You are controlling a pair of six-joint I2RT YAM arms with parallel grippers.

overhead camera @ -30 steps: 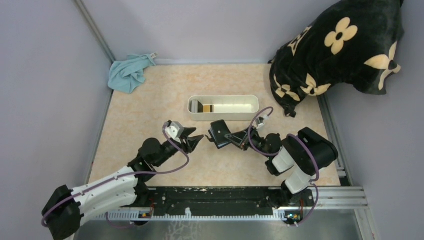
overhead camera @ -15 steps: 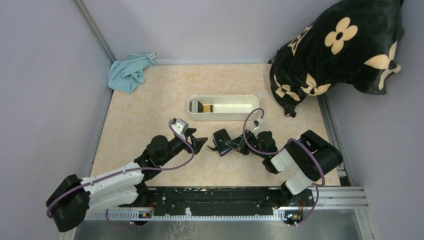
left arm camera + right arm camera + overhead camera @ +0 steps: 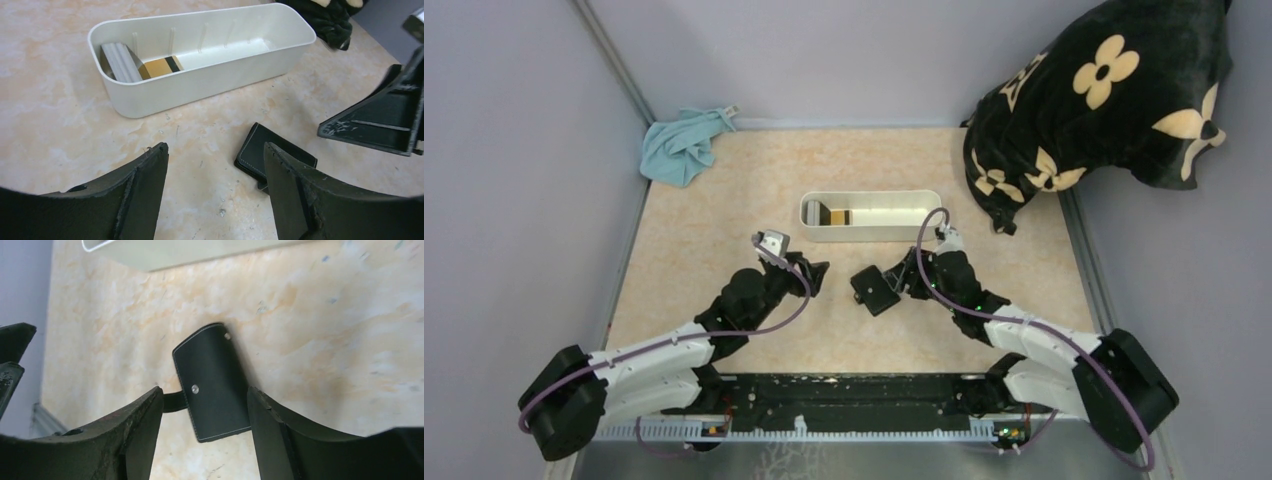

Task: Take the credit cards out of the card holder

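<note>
The holder [image 3: 215,385] lies shut and flat on the worktop [image 3: 325,340], near the tray [image 3: 200,82], with its stud [image 3: 195,388] facing up. My right pincer [image 3: 204,390] hangs over it, jaws apart and holding nothing. The left pincer [image 3: 215,150] is spread and empty too, just beside the holder on its other side.

I see no cards at the holder itself. Some grey flat pieces [image 3: 120,62] stand in the tray's left end and may be cards.

I judge the holder light, thin and soft-walled, likely to slide on this smooth top and to flop once unfolded. I'd pinch it across its edges near the fold with one pincer. With the other I'd draw the stiff, slick cards out by whatever edge shows.
</note>
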